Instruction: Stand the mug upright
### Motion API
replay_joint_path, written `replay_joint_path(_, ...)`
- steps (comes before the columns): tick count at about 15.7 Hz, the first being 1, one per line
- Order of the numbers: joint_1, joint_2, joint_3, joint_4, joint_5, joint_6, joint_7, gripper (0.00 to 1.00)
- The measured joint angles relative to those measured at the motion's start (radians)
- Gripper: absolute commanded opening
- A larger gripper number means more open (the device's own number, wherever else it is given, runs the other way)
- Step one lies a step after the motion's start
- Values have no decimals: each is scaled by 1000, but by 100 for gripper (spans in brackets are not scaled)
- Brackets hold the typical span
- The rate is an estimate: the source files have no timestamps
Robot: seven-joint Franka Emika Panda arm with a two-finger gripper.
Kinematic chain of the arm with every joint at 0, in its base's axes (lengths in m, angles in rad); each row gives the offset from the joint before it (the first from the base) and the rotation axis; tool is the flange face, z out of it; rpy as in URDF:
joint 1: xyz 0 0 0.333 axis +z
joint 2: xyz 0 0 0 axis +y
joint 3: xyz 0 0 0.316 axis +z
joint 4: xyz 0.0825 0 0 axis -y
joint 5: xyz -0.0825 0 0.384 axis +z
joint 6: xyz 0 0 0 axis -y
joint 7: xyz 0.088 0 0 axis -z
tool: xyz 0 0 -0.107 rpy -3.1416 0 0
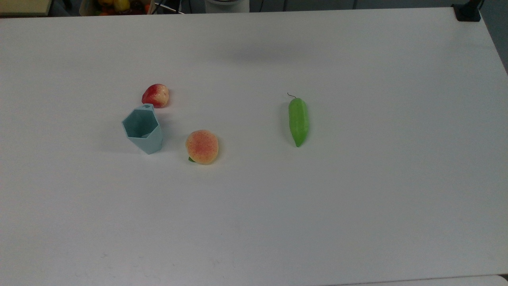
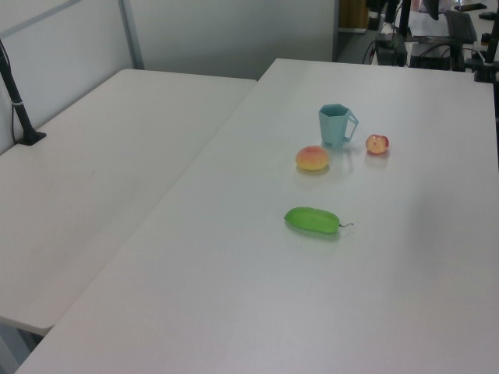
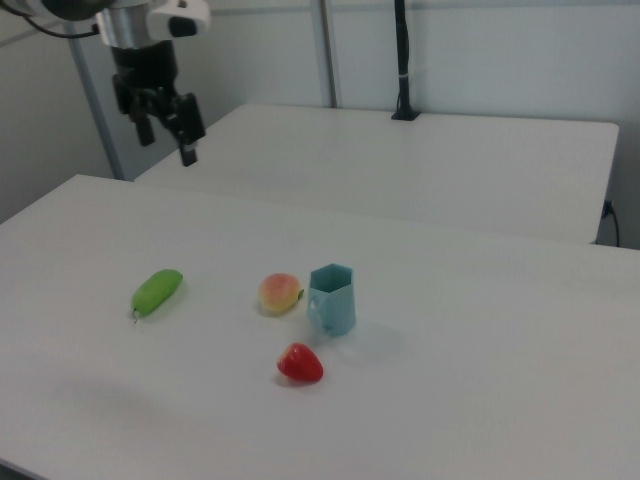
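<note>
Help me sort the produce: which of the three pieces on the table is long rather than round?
The green cucumber-like vegetable, lying apart from the others. The orange peach and the red apple-like fruit near the mug are both roundish.

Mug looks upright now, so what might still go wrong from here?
1. The pale blue faceted mug stands on its narrow base, so a small knock could tip it.
2. The red strawberry-like fruit lies close by its handle loop, and the round orange peach sits nearby; a returning gripper might bump either one.
</note>
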Motion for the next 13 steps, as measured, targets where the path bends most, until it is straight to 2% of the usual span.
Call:
replay_joint_path(2,36,-49,0,-63,0,-5,3,100)
replay_joint_path(5,76,-82,-12,-138,-3,68,-98,100)
replay_joint_path(9,81,-82,-50,-181,-3,162,-251,100)
replay_joint_path(13,82,-83,-60,-186,-3,166,-278,100)
